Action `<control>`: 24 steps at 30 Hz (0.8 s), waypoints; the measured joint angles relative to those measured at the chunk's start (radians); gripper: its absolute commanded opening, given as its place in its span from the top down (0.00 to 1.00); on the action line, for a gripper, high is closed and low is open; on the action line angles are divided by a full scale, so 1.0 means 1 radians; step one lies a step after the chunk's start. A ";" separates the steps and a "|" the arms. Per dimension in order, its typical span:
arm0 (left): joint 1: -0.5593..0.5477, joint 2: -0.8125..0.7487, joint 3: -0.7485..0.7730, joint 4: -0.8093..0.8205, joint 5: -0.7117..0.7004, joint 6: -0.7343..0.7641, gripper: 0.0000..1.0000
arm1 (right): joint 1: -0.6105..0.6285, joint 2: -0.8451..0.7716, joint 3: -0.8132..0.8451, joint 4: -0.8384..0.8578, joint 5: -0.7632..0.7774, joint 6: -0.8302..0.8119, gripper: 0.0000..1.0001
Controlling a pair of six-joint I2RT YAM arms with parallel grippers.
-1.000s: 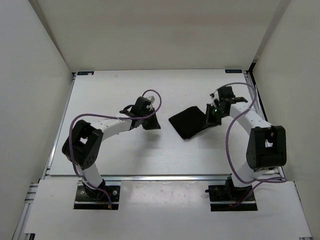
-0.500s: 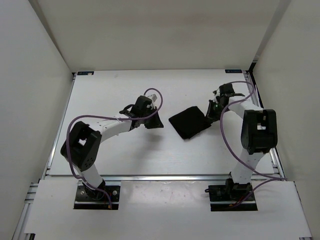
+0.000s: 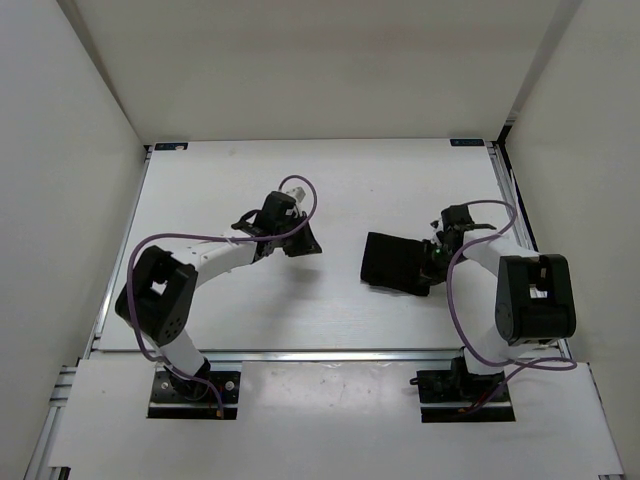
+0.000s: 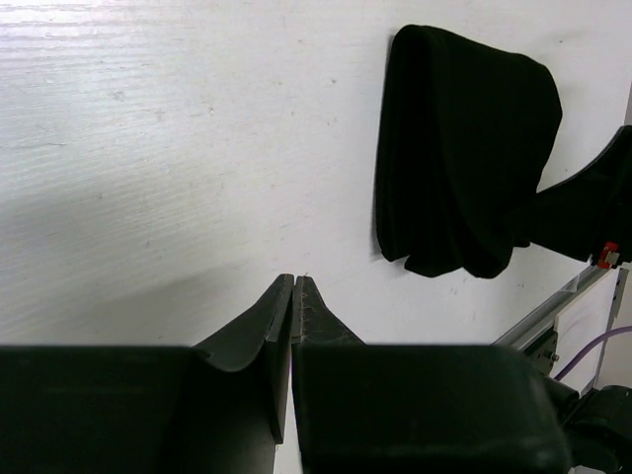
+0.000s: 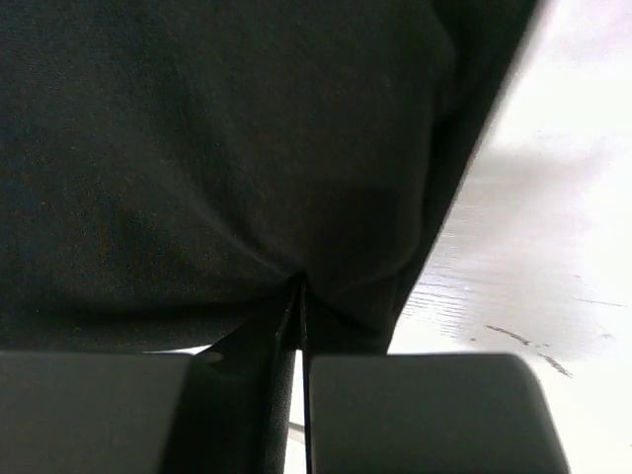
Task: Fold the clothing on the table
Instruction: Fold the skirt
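The clothing (image 3: 396, 263) is a small folded black bundle right of the white table's (image 3: 220, 190) middle; it also shows at the upper right of the left wrist view (image 4: 464, 148) and fills the right wrist view (image 5: 197, 148). My right gripper (image 3: 432, 262) sits at its right edge, shut on a pinch of the fabric (image 5: 299, 286). My left gripper (image 3: 300, 243) hovers well to the left of the clothing, shut with nothing between its fingers (image 4: 294, 281).
White walls stand around the table on three sides. A silver rail (image 3: 515, 210) runs along the right edge, close to the right arm; another along the near edge shows at the lower right of the left wrist view (image 4: 553, 316). Purple cables loop over both arms.
The right gripper closed on the clothing's right edge and pulled it nearer and to the right, turning the bundle. The left gripper shifted slightly.
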 measured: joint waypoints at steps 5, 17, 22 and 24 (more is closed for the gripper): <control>-0.010 0.020 0.029 0.000 0.023 -0.005 1.00 | 0.005 0.006 0.020 -0.031 -0.006 -0.001 0.92; -0.080 0.032 0.156 0.053 0.117 -0.008 1.00 | -0.021 -0.116 0.357 -0.068 -0.005 -0.003 0.90; -0.054 0.031 0.095 0.069 0.120 -0.016 1.00 | 0.130 0.023 0.288 -0.023 -0.059 0.023 0.91; -0.031 0.021 0.052 0.064 0.117 -0.019 1.00 | 0.198 0.073 0.247 -0.019 -0.071 0.035 0.92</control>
